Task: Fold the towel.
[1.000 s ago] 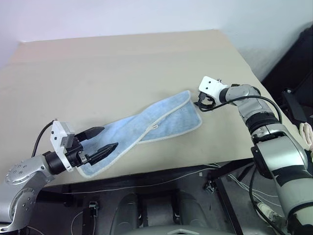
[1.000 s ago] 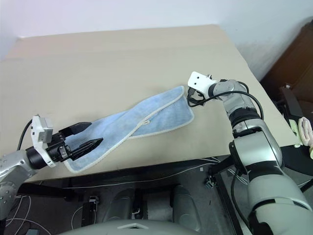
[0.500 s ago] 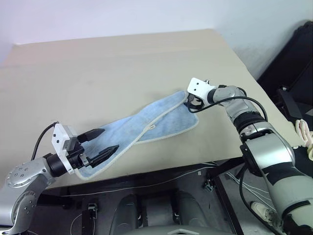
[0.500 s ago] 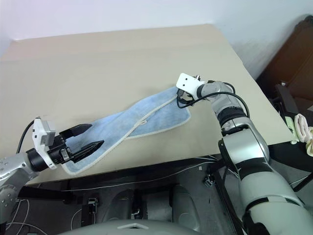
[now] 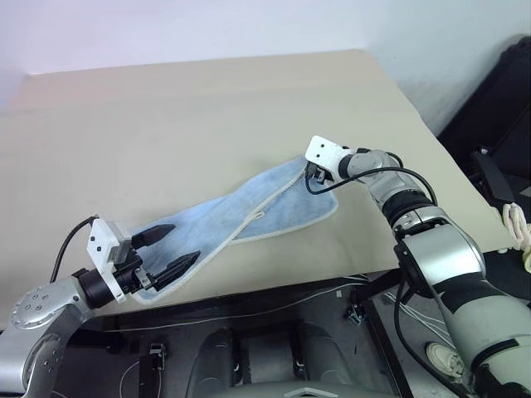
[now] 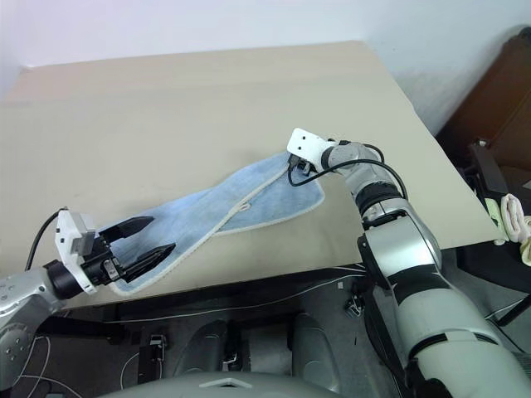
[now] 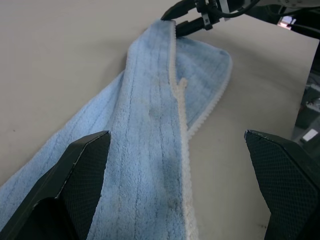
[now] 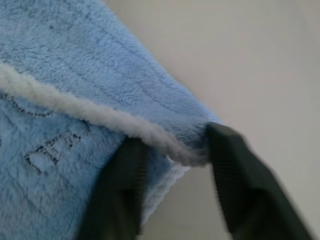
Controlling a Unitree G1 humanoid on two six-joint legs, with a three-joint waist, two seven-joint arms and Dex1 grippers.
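1. Towel [image 5: 249,211] lies twisted in a long diagonal strip on the table [image 5: 207,108] in the left eye view, one end near the front edge, the other reaching toward the right side. The left gripper [image 5: 166,253] hovers at the near end with its fingers spread wide, holding nothing.

2. In the right eye view, the right gripper [image 6: 296,172] has slid in from beside the far corner and now sits right on that corner, where a second ago it stood just off the cloth with open fingers.

3. From the left wrist view, the blue strip runs away between the two wide fingers [image 7: 82,170]; the white-edged hem twists partway along, and the other gripper meets the far tip.

4. The right wrist view shows both fingers [image 8: 122,175] narrowed on the white-trimmed corner, cloth pinched between them. Judging by this, the far corner is secured, and the near end likely needs gripping before any fold.
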